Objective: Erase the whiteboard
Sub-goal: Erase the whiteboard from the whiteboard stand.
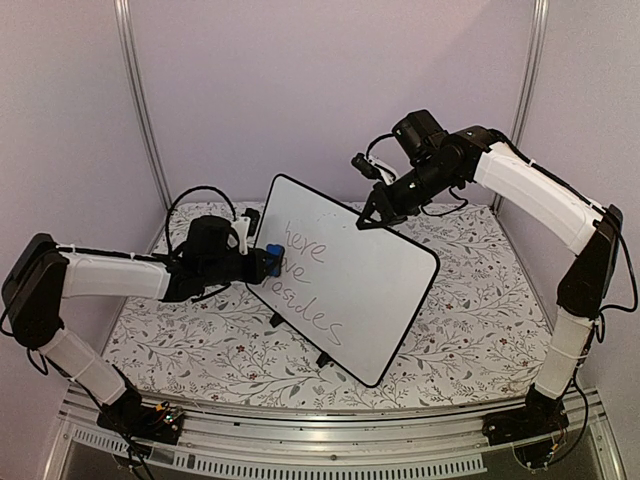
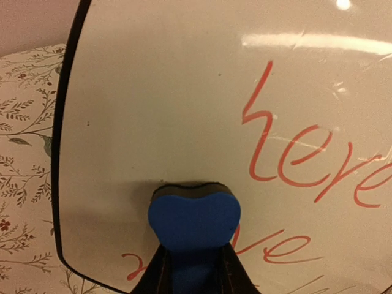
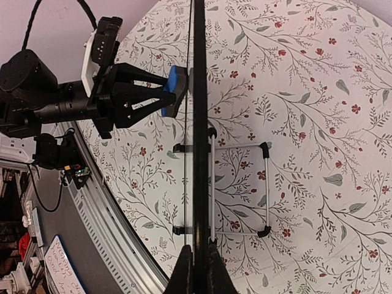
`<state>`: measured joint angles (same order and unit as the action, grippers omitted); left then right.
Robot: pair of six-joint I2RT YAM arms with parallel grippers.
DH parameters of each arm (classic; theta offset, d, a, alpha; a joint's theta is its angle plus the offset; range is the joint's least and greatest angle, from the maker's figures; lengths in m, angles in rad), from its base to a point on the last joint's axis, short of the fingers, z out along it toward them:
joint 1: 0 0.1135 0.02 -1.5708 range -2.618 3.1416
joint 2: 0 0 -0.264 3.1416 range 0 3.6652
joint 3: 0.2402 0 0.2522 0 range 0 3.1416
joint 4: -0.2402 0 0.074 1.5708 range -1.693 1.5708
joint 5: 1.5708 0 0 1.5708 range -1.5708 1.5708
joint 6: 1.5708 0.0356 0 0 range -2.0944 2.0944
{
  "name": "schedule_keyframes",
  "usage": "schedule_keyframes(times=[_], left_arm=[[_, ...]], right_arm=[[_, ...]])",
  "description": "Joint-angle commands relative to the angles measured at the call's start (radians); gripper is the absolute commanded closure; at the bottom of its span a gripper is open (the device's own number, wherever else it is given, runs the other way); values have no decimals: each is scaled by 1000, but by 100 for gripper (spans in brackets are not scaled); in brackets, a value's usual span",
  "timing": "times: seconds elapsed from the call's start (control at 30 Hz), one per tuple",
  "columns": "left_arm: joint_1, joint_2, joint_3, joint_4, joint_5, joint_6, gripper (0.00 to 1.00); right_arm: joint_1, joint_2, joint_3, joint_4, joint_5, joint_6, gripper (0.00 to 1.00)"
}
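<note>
The whiteboard [image 1: 350, 280] stands upright on its feet in the middle of the table, with reddish handwriting on its left part. My left gripper [image 1: 262, 263] is shut on a blue eraser [image 1: 272, 255] pressed against the board's upper left. In the left wrist view the eraser [image 2: 194, 217] touches the board [image 2: 171, 104] left of the word "here". My right gripper [image 1: 372, 215] is shut on the board's top rim. In the right wrist view the board shows edge-on [image 3: 199, 122] between my fingers [image 3: 184, 272], and the eraser [image 3: 174, 90] is on its left face.
The table has a floral cloth [image 1: 480, 300]. A white wire stand [image 3: 245, 190] props the board from behind. A metal rail [image 1: 330, 430] runs along the near edge. Purple walls enclose the back and sides.
</note>
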<state>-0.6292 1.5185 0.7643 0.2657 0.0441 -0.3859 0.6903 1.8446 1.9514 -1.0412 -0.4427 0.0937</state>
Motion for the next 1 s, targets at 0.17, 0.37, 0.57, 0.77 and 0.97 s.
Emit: schedule_keyframes(times=[0.17,0.37,0.57,0.77,0.97], left_arm=[[1,43,145,-38,-14,59,100],[4,70,216,-63,3,77,100],[2,50,176,-52,8,61,100],[1,24,86,-24,9,26,100],[-12,10,7,2,14,-5,100]], right_arm=[[41,-30,-14,-12,-68,-70,100],[41,-30,-14,-11,-67,-71,100],[41,-26,-14,-10,-68,-71,100],[41,-27,-14,-10,-70,-71,100],[41,-27,-15,-11,-70,-71,100]])
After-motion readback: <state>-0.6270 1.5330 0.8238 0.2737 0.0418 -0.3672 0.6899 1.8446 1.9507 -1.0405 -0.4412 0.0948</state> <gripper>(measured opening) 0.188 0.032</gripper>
